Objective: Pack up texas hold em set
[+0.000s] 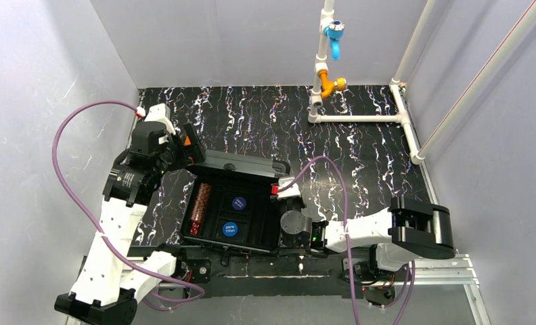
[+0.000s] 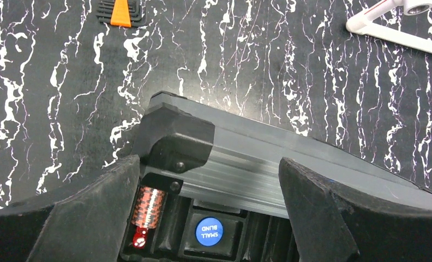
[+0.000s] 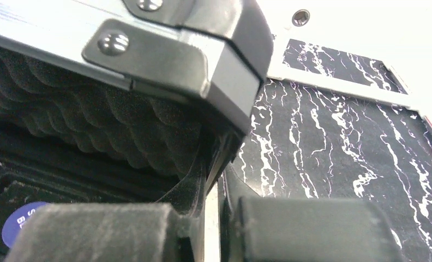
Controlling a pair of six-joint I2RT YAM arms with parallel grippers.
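Observation:
The black briefcase [image 1: 186, 230] lies open, its grey lid [image 1: 245, 164] leaning over the far edge of the tray. In the tray's left slot I see a copper-brown chip stack [image 1: 201, 206] and a red die [image 2: 140, 237]. Two blue discs [image 1: 238, 202] [image 1: 230, 229] lie in the middle. My left gripper [image 2: 209, 164] is open, one finger at the lid's far-left corner [image 2: 175, 139] and one further along its edge. My right gripper [image 3: 214, 218] is shut on the case's thin right rim [image 3: 211, 210], below the foam-lined lid [image 3: 94, 131].
A small orange cone [image 2: 120, 12] stands on the marbled black table beyond the case. A white pipe frame [image 1: 360, 118] with blue and orange fittings occupies the far right. White walls enclose the table on three sides.

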